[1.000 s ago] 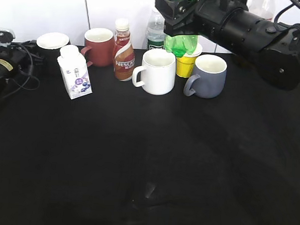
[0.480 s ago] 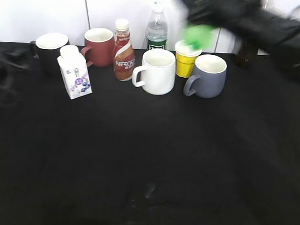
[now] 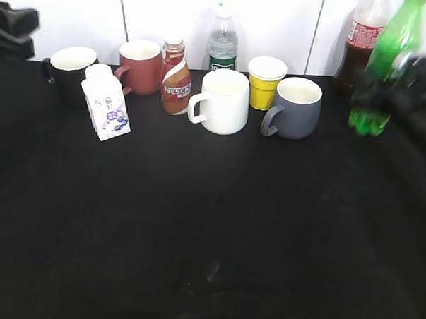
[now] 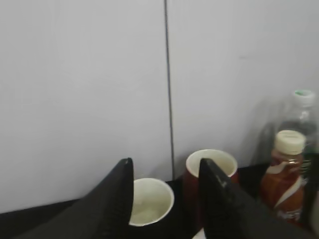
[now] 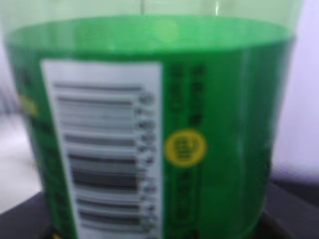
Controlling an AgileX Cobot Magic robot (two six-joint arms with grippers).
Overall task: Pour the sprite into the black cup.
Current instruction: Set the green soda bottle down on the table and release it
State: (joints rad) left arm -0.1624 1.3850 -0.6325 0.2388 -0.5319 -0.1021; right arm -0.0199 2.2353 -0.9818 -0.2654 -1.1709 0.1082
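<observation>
The sprite (image 3: 387, 65), a green plastic bottle, is tilted at the far right of the exterior view, its base just above the black table. My right gripper (image 3: 407, 83) is a dark blur around it. In the right wrist view the sprite's label (image 5: 149, 139) fills the frame and hides the fingers. The black cup (image 3: 70, 66) stands at the back left, white inside. My left gripper (image 3: 12, 22) hovers to the left of it, open and empty. In the left wrist view, the left gripper (image 4: 166, 162) frames the black cup (image 4: 151, 200).
Along the back stand a maroon mug (image 3: 140, 64), a Nescafe bottle (image 3: 175, 76), a water bottle (image 3: 222, 43), a white mug (image 3: 225, 101), a yellow cup (image 3: 266, 83), a grey mug (image 3: 296, 107) and a cola bottle (image 3: 358, 46). A milk carton (image 3: 106, 102) stands by the black cup.
My right arm has swung the sprite from above the white mug and yellow cup to the far right and lowered it. My left arm has risen from the table's left edge.
</observation>
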